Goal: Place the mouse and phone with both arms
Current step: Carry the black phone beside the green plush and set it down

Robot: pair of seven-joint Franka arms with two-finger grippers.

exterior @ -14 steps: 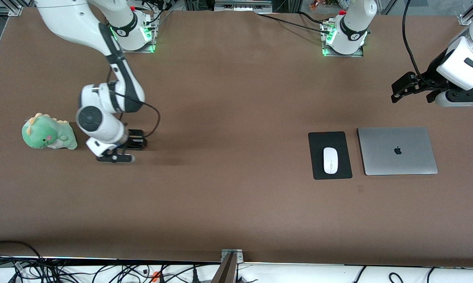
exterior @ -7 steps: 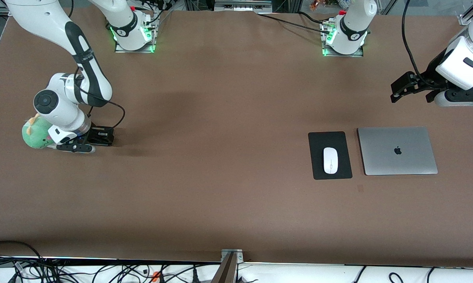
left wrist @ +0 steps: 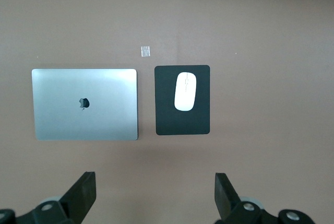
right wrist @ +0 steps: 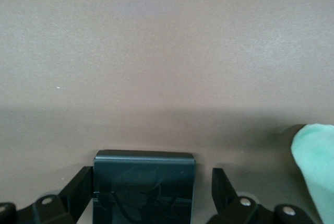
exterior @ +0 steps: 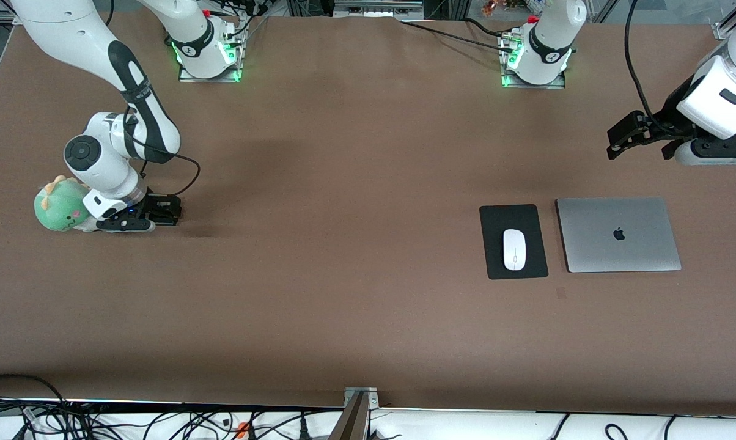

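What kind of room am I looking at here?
Probably a robotics lab: two robot arms bolted to a brown table, loose cables along its edge, and test items like a laptop and mouse.

Table (exterior: 356, 183): plain matte brown, no pattern. Mouse (exterior: 514, 249): glossy white w/ thin grey centre line. Mouse pad (exterior: 527, 214): flat black, unmarked. Laptop (exterior: 617, 234): silver-grey lid w/ black logo at centre. Phone (right wrist: 144, 187): black, glossy face w/ faint reflections. Plush toy (exterior: 59, 205): mint green, cream spikes, pink cheek spot, white underside. Arms: white shells w/ black joint bands, black cables; bases lit green. Left gripper (exterior: 640, 134) and right gripper (exterior: 137, 219): black fingers, white housing. Small pale square tag (left wrist: 145, 51) on table near the laptop: whitish.
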